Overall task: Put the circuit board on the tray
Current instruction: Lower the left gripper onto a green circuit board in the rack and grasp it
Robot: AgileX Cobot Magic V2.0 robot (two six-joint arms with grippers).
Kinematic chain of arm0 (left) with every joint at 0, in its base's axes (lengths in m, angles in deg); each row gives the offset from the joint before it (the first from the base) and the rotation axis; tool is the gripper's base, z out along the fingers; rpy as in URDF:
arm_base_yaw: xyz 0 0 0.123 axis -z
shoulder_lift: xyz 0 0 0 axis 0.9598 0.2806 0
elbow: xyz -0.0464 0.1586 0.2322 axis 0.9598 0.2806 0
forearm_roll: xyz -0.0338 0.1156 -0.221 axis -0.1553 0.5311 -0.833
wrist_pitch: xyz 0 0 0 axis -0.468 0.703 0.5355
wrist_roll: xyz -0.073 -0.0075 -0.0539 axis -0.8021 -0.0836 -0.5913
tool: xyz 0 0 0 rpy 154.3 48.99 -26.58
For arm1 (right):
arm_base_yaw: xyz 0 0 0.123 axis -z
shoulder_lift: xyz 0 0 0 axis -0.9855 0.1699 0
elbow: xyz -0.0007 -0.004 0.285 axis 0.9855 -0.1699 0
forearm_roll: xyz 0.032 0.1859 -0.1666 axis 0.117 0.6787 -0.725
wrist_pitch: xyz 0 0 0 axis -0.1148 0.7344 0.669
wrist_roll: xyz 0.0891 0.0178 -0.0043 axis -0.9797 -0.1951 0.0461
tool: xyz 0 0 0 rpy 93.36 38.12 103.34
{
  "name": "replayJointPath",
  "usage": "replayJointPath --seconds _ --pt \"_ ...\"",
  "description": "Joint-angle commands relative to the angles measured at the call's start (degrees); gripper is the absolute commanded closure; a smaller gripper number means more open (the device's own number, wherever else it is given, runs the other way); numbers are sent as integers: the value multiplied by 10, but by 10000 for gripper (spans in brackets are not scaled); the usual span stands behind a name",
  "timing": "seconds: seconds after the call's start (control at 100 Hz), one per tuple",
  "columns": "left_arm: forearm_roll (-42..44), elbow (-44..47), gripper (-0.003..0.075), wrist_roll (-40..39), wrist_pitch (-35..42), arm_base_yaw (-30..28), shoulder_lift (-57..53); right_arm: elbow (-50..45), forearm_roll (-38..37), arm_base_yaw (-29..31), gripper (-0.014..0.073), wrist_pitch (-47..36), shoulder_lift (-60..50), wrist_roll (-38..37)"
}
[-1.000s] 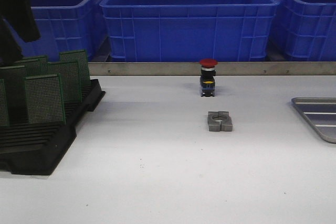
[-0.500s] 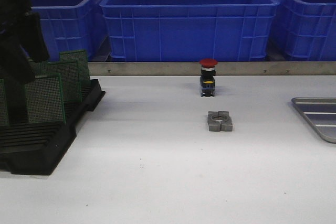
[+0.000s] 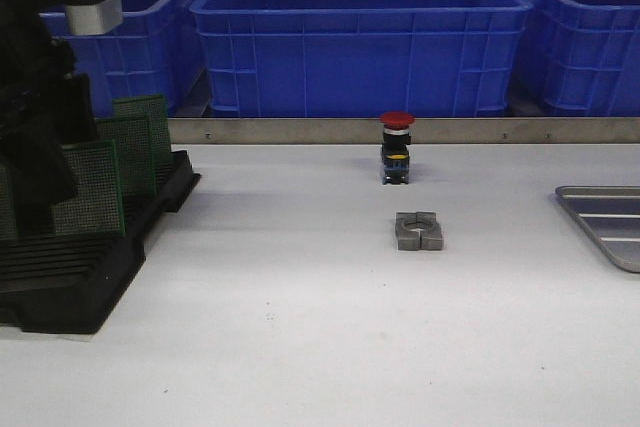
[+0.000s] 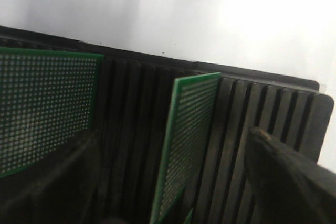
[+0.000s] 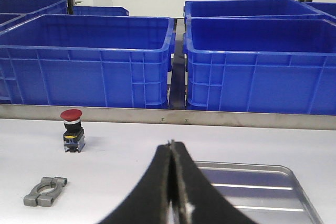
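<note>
Green circuit board (image 4: pixel 186 145) stands on edge in black slotted rack (image 4: pixel 252 124), right between spread fingers of left gripper (image 4: pixel 178 192), long side upright. Right gripper (image 5: pixel 172 182) pressed together, holding nothing, near tray (image 5: pixel 252 182). Left arm nearer board.

I am working in what is looking like an electronics assembly workshop: blue plastic crates (image 3: pixel 360 37) are lining the back of my white bench (image 3: pixel 300 327), and green perforated boards (image 3: pixel 90 187) are standing in a black slotted rack (image 3: pixel 90 267).
</note>
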Motion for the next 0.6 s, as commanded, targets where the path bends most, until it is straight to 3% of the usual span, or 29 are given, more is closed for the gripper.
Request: replayJointPath --seconds 0.0,0.24,0.59 --pt "-25 -16 186 1 -5 1 -27 8 -4 0 662 -49 -11 2" --pt "-25 -16 216 1 -18 1 -27 8 -4 0 662 -49 -11 2" --pt "-25 -16 549 1 -18 1 -27 8 -4 0 662 -49 -11 2"
